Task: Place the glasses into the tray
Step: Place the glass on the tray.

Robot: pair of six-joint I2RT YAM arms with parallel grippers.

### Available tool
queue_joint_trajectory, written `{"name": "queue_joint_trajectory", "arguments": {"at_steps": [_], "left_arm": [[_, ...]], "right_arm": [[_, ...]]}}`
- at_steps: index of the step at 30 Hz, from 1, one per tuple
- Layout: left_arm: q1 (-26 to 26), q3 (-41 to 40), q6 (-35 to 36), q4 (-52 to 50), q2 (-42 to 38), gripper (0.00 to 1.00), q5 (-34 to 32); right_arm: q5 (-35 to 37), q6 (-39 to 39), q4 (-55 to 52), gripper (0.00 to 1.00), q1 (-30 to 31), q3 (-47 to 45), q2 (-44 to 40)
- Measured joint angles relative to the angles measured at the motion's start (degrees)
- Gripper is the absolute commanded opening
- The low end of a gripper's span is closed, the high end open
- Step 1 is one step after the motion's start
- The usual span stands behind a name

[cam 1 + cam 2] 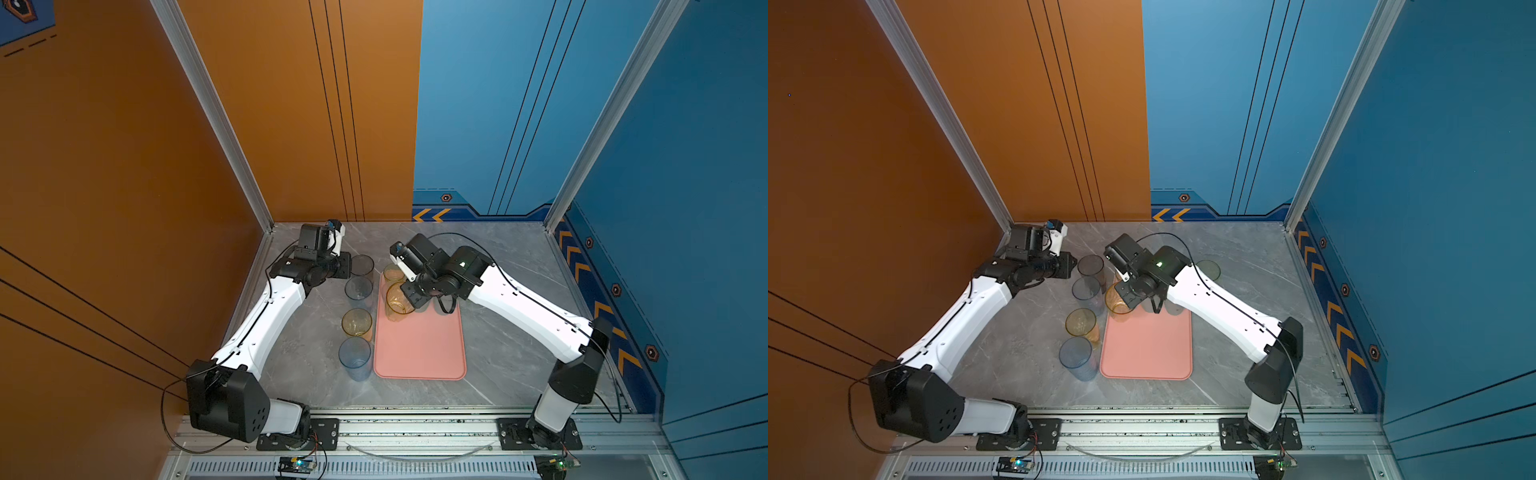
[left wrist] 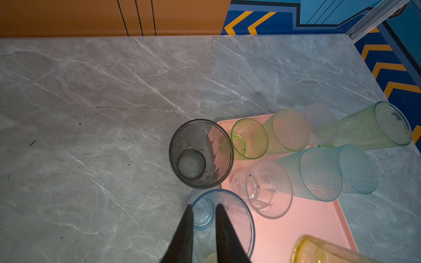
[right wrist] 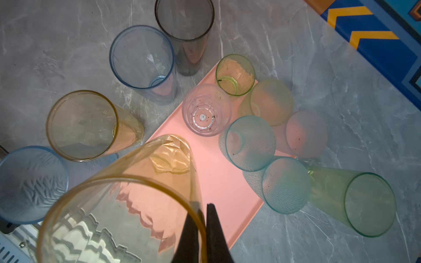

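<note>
My right gripper (image 3: 204, 206) is shut on the rim of a tall amber glass (image 3: 127, 193), which hangs tilted over the far left part of the salmon-pink tray (image 1: 419, 353). Both top views show that glass (image 1: 1117, 299) under the right wrist. Small green (image 3: 235, 75), clear (image 3: 205, 111) and teal (image 3: 249, 143) glasses stand at the tray's far end. Left of the tray stands a row of grey (image 1: 361, 264), blue (image 1: 358, 286), amber (image 1: 356, 321) and blue (image 1: 354, 353) glasses. My left gripper (image 2: 204, 205) hovers over the far blue glass (image 2: 223, 225), fingers slightly apart, gripping nothing.
A tall green glass (image 3: 364, 202) stands on the grey marble table just past the tray's far right corner, and a pinkish one stands on the tray in that corner. Orange and blue walls close in the table at the back and sides. The near half of the tray is bare.
</note>
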Motion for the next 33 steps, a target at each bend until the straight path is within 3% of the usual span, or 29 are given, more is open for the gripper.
{"name": "queue_joint_trajectory", "arguments": {"at_steps": [14,33], "left_arm": [[-0.1,0.1,0.0,-0.9,-0.1,0.2,0.2],[0.3,0.2,0.7,-1.8,-0.1,0.21,0.6]], "right_arm": [[-0.5,0.0,-1.1,0.0,-0.1,6.2,10.8],[-2.7,0.0,-1.1,0.0,-1.8,7.5,15.9]]}}
